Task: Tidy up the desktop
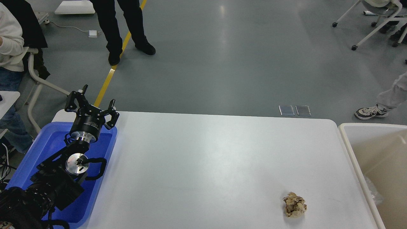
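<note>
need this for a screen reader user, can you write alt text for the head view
A wide white desktop holds one crumpled brown paper ball near its front right. The robot's left gripper, fingers spread open, hangs over a blue tray at the left edge; a beige bin stands at the right.

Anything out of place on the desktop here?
Yes: a crumpled brown paper wad lies alone on the white desktop, near its front right, beside the beige bin. It looks like litter.

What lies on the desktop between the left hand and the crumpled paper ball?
Nothing: in the head view the desktop is bare between the left hand, above the blue tray, and the crumpled paper ball.
</note>
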